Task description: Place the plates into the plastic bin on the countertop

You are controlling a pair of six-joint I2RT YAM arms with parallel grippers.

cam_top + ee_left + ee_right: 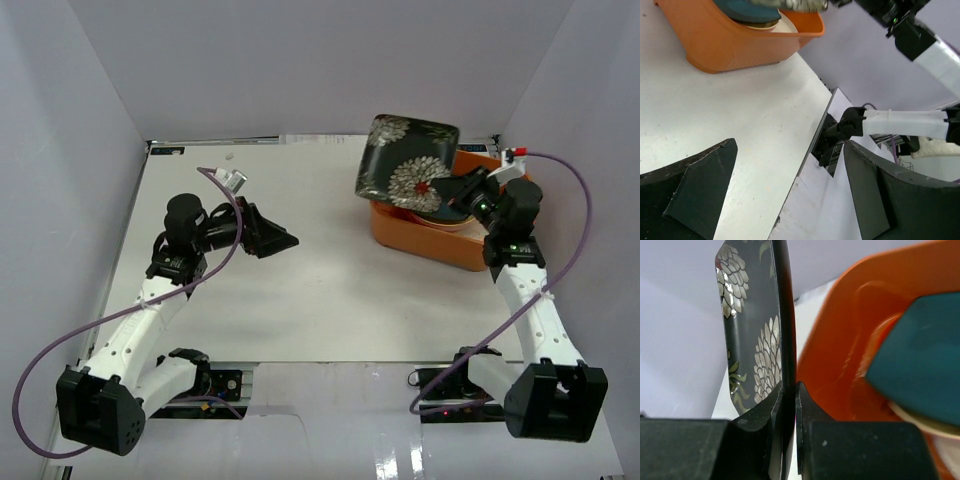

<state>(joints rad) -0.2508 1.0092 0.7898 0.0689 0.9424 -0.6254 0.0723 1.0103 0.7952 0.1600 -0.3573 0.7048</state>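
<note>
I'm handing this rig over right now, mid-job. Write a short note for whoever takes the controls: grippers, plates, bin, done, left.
Left gripper: jaws open, empty, above the countertop.
Right gripper: jaws shut on the edge of the black floral plate, held tilted above the plastic bin's left rim.
Done: a dark teal plate lies on top of others in the bin; no more plates show on the countertop.
Left: lower the black floral plate into the bin and release.
</note>
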